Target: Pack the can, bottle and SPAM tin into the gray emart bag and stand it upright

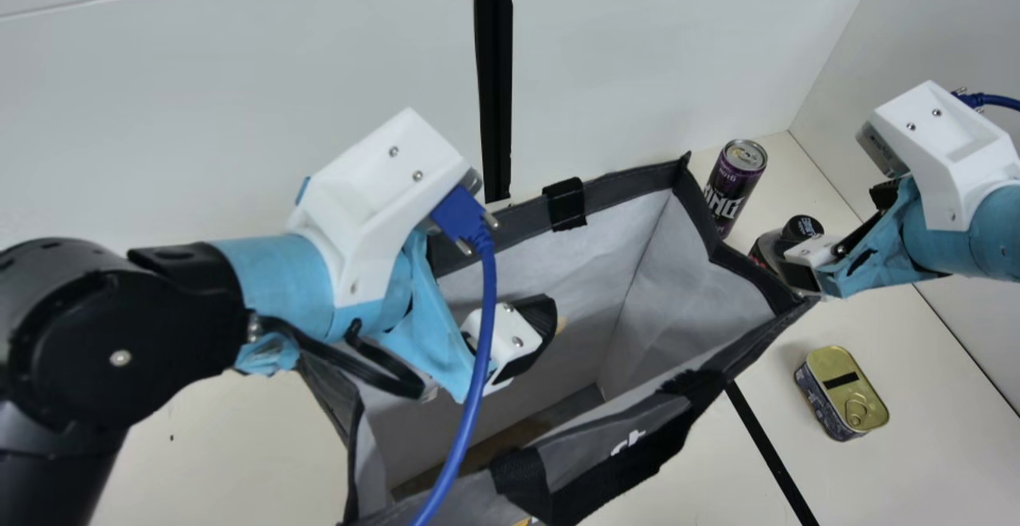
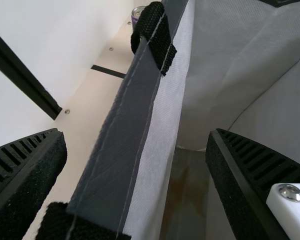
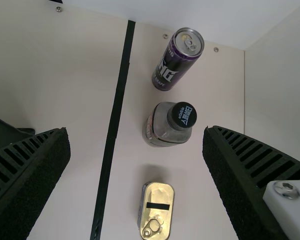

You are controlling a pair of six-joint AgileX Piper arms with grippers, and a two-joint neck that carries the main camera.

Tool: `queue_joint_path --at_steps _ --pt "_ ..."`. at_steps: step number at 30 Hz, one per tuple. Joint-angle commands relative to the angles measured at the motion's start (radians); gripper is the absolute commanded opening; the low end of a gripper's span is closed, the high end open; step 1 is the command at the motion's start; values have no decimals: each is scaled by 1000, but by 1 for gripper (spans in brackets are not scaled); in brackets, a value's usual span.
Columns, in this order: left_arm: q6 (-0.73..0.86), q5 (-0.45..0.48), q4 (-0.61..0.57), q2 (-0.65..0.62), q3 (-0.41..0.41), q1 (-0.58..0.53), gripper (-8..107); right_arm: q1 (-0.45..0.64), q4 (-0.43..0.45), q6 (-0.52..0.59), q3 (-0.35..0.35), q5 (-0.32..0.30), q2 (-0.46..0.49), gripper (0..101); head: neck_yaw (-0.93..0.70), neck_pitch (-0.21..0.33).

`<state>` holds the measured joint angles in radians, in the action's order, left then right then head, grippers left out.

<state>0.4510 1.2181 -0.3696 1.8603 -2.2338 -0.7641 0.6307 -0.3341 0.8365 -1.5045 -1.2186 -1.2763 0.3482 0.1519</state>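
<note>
Three goods are still to be packed, as far as I can judge, all on the cream table [image 1: 916, 470] outside the gray fabric emart bag with black straps [image 1: 693, 303]. The tall purple-and-black metal can [image 3: 177, 57] stands upright near the table's back edge, towards its back right corner. The squat clear bottle with a round black cap [image 3: 162, 125] is just beside it, farther from that edge. The flat rectangular SPAM tin with a gold pull-tab lid [image 3: 156, 215] lies lid up, nearer the table's front. The bag looks upright already, its mouth open, so loading is what I have left.

My left gripper [image 2: 136, 137] is released, its two fingers well apart, one outside the bag's rim and one inside, pinching nothing. My right gripper [image 3: 136, 132] is spread wide too, holding nothing, above the table close to the bottle; I'd expect the bottle or can to go in first.

White lettering [image 3: 168, 71] runs along the can's side, pale characters mark the bottle's cap, and white print [image 1: 629, 442] shows on the bag's front strip.
</note>
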Motion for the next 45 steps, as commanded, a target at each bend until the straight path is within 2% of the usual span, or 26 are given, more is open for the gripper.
queue_joint_path --at_steps 1,7,14,30,45 --pt "2 2 -6 3 1 -2 77 0 0 0 0 0 0 95 1 23" --pt "-1 2 -10 11 2 -1 37 0 0 0 0 0 0 95 1 23" --pt "-27 2 47 -2 8 1 -8 0 0 0 0 0 0 95 1 23" --pt "-147 2 241 -76 64 35 -8 0 0 0 0 0 0 95 1 23" --pt "-316 2 381 -198 135 131 -8 0 0 0 0 0 0 95 1 23"
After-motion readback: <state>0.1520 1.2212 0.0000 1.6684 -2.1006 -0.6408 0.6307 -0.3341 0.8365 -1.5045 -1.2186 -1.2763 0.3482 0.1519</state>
